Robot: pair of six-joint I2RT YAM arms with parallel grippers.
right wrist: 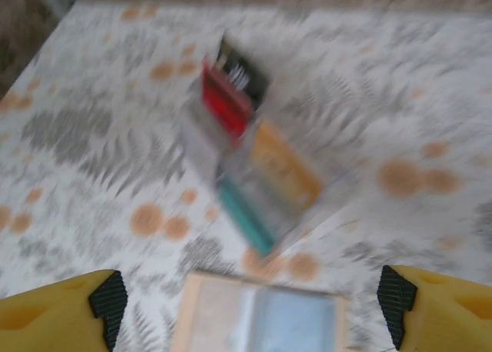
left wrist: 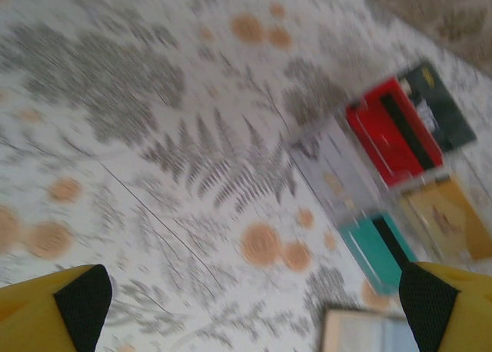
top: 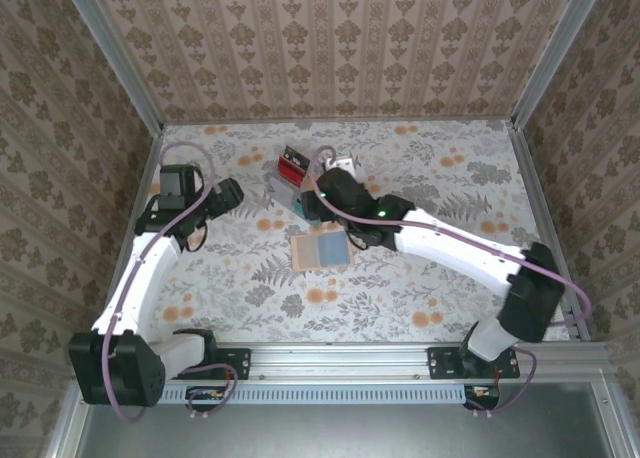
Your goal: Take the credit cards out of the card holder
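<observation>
The card holder (top: 322,250) lies open and flat on the table, tan with blue-grey pockets; I make out no card in it. Its edge shows low in the left wrist view (left wrist: 367,333) and the right wrist view (right wrist: 261,321). An orange-yellow credit card (right wrist: 284,164) (left wrist: 450,217) stands in the clear tiered stand. My right gripper (top: 318,200) (right wrist: 252,306) hovers open over the stand's near end, just beyond the wallet, nothing between its fingers. My left gripper (top: 232,191) (left wrist: 254,313) is open and empty, left of the stand.
The clear stand (top: 283,183) (left wrist: 338,175) (right wrist: 204,129) also holds a red-and-black card (top: 292,168) (left wrist: 392,129) (right wrist: 227,102) and a teal card (left wrist: 377,248) (right wrist: 246,214). Metal frame rails and patterned walls close in the floral tabletop (top: 430,278).
</observation>
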